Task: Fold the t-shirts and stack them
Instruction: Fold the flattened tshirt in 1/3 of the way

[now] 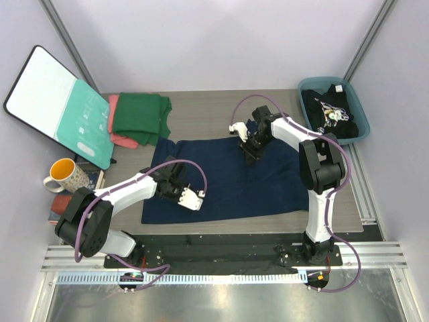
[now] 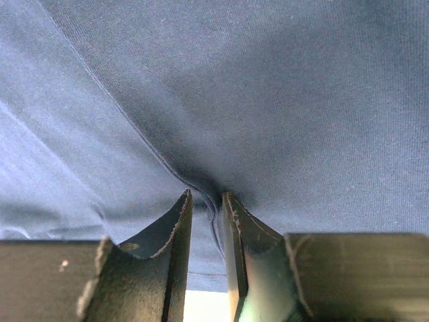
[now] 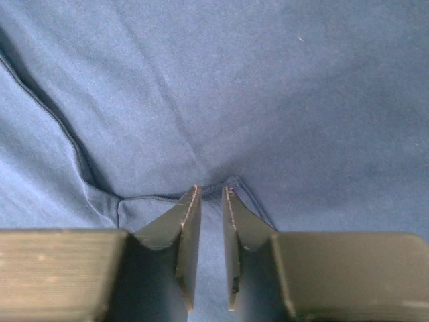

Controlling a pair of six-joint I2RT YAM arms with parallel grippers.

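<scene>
A plain navy blue t-shirt (image 1: pixel 228 184) lies spread flat across the middle of the table. My left gripper (image 1: pixel 169 176) is on its left part. In the left wrist view the gripper (image 2: pixel 206 194) is part open at a raised fold of the navy cloth (image 2: pixel 268 100). My right gripper (image 1: pixel 251 153) sits over the shirt, in from its far edge. In the right wrist view the gripper (image 3: pixel 211 189) is closing on a hemmed fold of the navy shirt (image 3: pixel 281 94). At the back left a dark green tee (image 1: pixel 141 114) lies folded on top of a salmon-pink tee (image 1: pixel 124 139). A black tee with white print (image 1: pixel 330 111) is in the bin.
A blue bin (image 1: pixel 360 114) stands at the back right corner. A teal-and-white board (image 1: pixel 60 104) leans at the left. A mug with a yellow inside (image 1: pixel 64 176) and some books sit at the left edge. Grey walls close in both sides.
</scene>
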